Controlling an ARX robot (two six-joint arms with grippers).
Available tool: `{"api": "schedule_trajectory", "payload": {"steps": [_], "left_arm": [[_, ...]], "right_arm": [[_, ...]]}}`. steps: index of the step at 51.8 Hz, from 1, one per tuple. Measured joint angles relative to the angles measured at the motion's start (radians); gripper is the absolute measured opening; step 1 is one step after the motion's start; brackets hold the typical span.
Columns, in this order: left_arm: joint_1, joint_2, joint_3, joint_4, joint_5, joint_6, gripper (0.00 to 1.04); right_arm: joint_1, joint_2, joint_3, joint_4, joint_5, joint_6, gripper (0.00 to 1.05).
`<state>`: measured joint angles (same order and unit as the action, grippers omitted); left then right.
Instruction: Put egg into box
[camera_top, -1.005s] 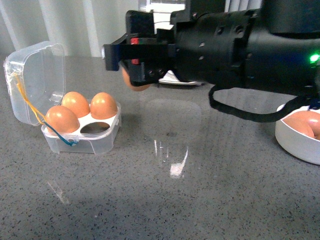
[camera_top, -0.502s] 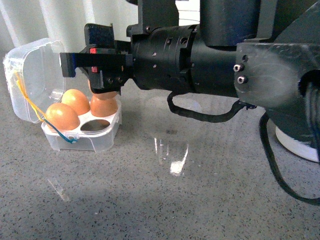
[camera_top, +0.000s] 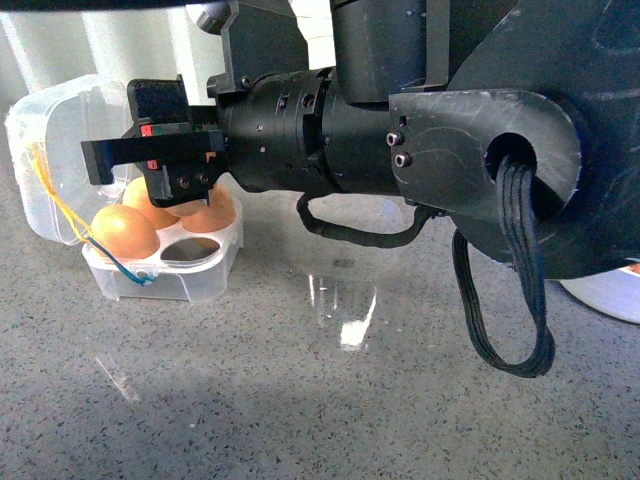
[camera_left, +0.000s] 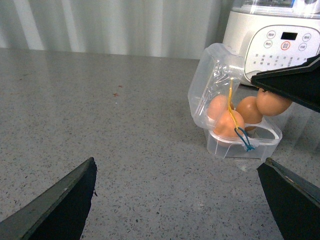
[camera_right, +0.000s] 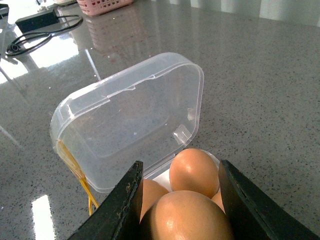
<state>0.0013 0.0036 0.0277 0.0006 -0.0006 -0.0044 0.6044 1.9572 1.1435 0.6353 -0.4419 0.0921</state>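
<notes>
The clear box (camera_top: 165, 275) stands at the left with its lid (camera_top: 55, 150) open and three eggs (camera_top: 123, 232) in its white tray; the near right hole (camera_top: 190, 250) is empty. My right gripper (camera_top: 120, 135) hovers just over the box, shut on the egg (camera_right: 187, 217), which its fingers mostly hide in the front view. In the right wrist view, the right gripper (camera_right: 180, 162) holds the egg above the tray eggs and lid (camera_right: 135, 125). The left wrist view shows the held egg (camera_left: 272, 102) over the box (camera_left: 235, 147). My left gripper (camera_left: 180, 161) is open and empty, some way from the box.
A white bowl (camera_top: 610, 295) sits at the right edge behind my right arm. A white appliance (camera_left: 280, 35) stands behind the box. A pink basket (camera_right: 100, 5) and a black cable (camera_right: 40, 25) lie far beyond the box.
My right gripper has carried the egg leftward from the middle of the table to just above the box and come lower. The box and its three eggs have not moved.
</notes>
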Motion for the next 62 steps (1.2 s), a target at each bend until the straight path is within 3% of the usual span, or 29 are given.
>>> {"api": "schedule_trajectory", "payload": {"steps": [40,58,62], "left_arm": [[0.000,0.000,0.000,0.000,0.000,0.000,0.98],[0.000,0.000,0.000,0.000,0.000,0.000,0.98],[0.000,0.000,0.000,0.000,0.000,0.000,0.98]], "right_arm": [[0.008,0.041,0.034,-0.037,0.032,-0.028,0.40],[0.005,0.045,0.033,-0.005,0.060,-0.018,0.97],[-0.005,0.020,-0.001,0.035,0.066,0.003,0.97]]}}
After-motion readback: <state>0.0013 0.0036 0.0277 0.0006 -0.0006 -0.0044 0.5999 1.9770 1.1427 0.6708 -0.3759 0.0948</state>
